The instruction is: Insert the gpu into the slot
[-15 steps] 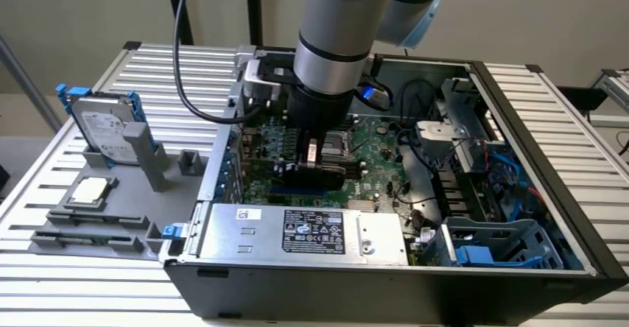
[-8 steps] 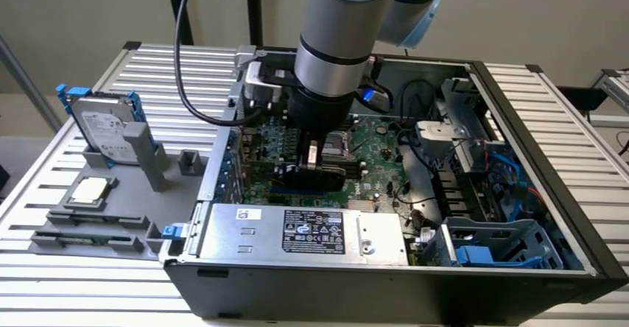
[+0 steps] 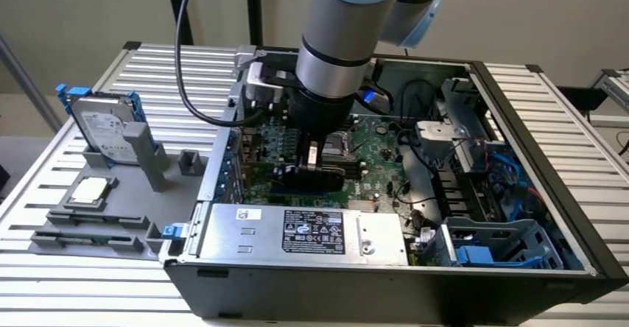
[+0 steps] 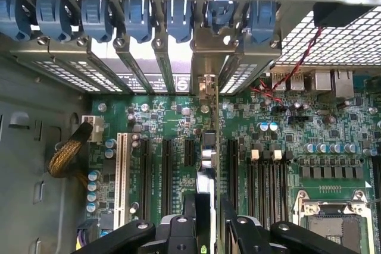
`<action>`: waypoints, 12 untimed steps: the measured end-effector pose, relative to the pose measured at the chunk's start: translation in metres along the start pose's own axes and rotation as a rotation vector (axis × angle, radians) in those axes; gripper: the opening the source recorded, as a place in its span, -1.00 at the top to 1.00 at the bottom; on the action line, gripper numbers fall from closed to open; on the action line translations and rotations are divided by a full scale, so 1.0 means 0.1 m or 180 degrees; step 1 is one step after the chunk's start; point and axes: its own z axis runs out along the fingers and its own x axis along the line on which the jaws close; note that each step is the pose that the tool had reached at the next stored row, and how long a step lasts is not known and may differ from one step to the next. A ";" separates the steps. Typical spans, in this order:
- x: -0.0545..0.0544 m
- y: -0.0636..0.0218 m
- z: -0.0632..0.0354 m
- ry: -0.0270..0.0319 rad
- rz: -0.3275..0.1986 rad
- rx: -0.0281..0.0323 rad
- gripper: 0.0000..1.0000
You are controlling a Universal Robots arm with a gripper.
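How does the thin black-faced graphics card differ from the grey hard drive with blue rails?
The thin rectangular graphics card with a black face is held between the jaws inside the open black computer case, above the green motherboard; the grey hard drive with blue rails stands in a grey holder outside the case, at the exterior view's left. The card is gripped, the drive touched by nothing. Both are rectangular and stand on edge.

I get soft, even light over the tabletop (image 3: 555, 117). Inside the case (image 3: 393, 290) it's dimmer, and the arm (image 3: 339, 40) shadows the motherboard (image 3: 378, 163). In the wrist view, the gpu (image 4: 206, 160) edge glares white.
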 end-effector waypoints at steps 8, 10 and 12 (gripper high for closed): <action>-0.01 -0.019 -0.021 0.0001 0.0002 -0.0052 0.47; -0.01 -0.024 -0.023 0.0001 0.0002 -0.0054 0.47; -0.01 -0.026 -0.024 0.0002 0.0003 -0.0055 0.47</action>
